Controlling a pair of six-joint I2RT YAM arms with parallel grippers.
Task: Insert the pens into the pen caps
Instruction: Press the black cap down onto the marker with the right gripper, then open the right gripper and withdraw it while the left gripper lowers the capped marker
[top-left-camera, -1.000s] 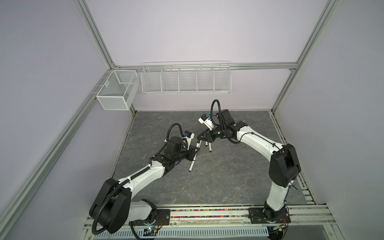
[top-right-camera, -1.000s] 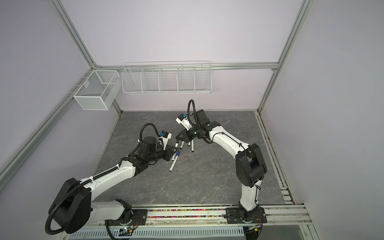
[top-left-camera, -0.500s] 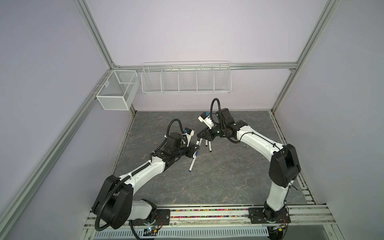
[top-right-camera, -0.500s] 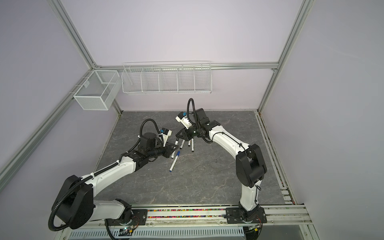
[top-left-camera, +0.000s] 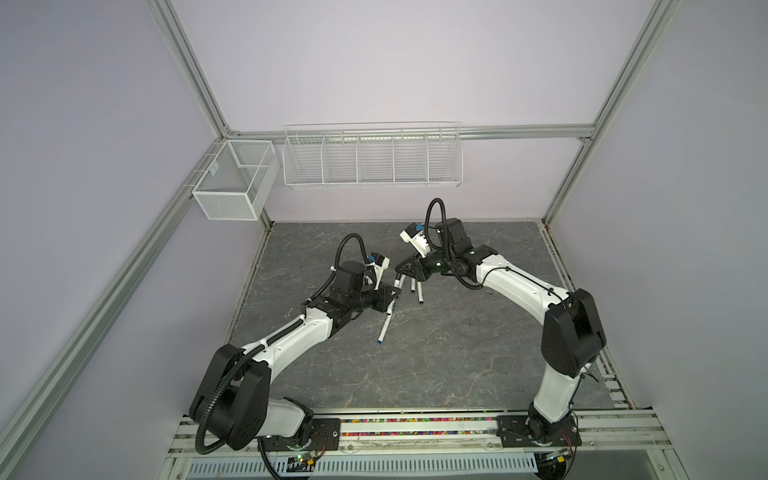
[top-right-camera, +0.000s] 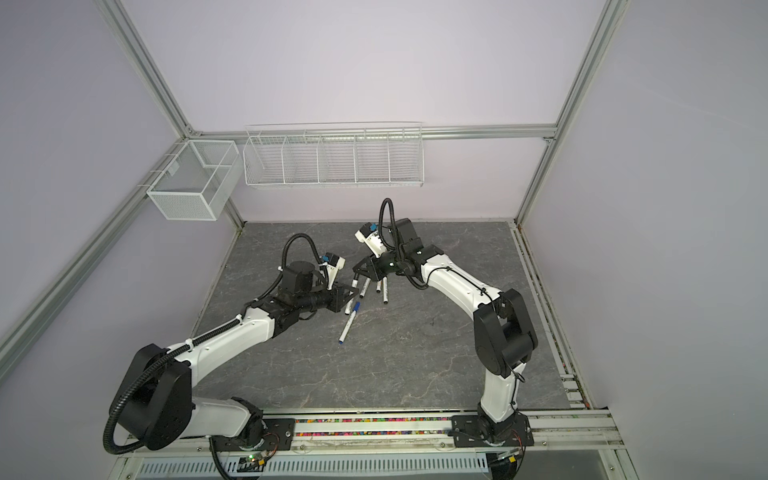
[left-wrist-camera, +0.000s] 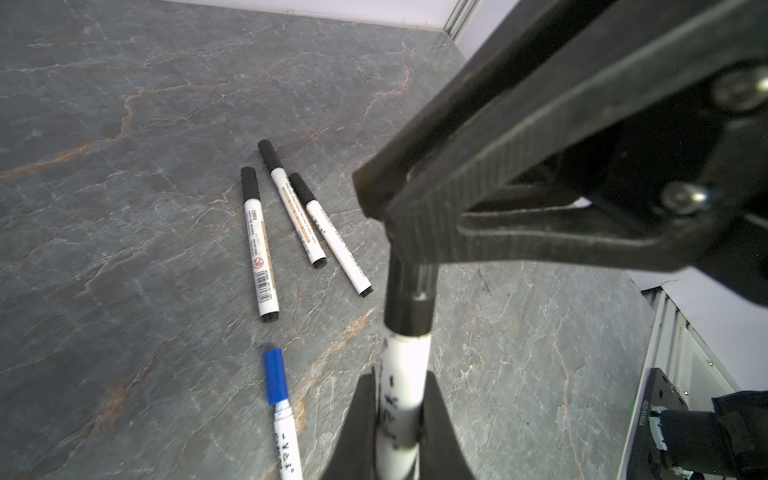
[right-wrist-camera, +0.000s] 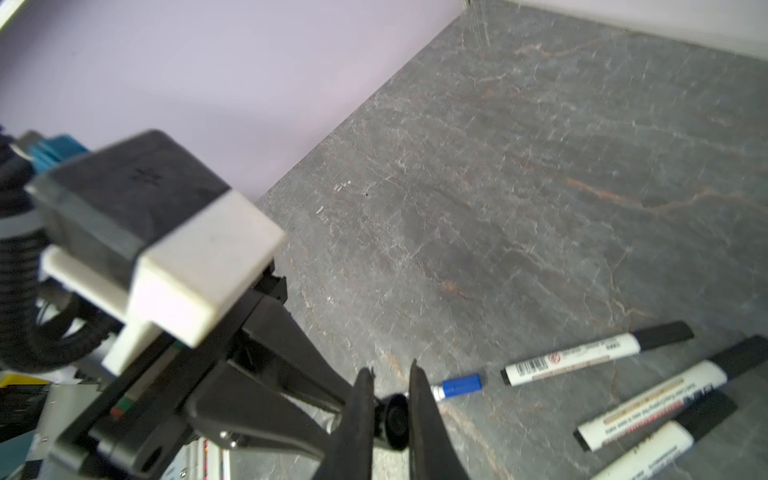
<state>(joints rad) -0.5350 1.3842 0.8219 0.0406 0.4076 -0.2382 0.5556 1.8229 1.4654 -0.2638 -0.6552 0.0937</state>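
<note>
While the left arm (top-left-camera: 291, 345) reaches in from 7 o'clock of the grey surface (top-left-camera: 436, 365), its jaws are clenched on the white printed barrel of the held pen (left-wrist-camera: 402, 386). This pen sits between the two arms, at about 11 o'clock from the surface's centre. Its far end wears a black cap (left-wrist-camera: 409, 299), and the cap's rim meets the barrel.

Close by, toward 6 o'clock from it, the blue pen (top-right-camera: 348, 326) lies flat on the surface. Its blue cap (left-wrist-camera: 275, 376) is on and points toward 1 o'clock in both top views. At about 1 o'clock from it lie three black-capped pens (left-wrist-camera: 297, 212), close together and running roughly along the 12-to-6 line. Two of them are almost touching.

The right arm (top-left-camera: 511, 282) comes in from 4 o'clock. Its jaws are clamped on the black cap of the held pen, which the right wrist view shows end-on between the fingers (right-wrist-camera: 361, 415).
</note>
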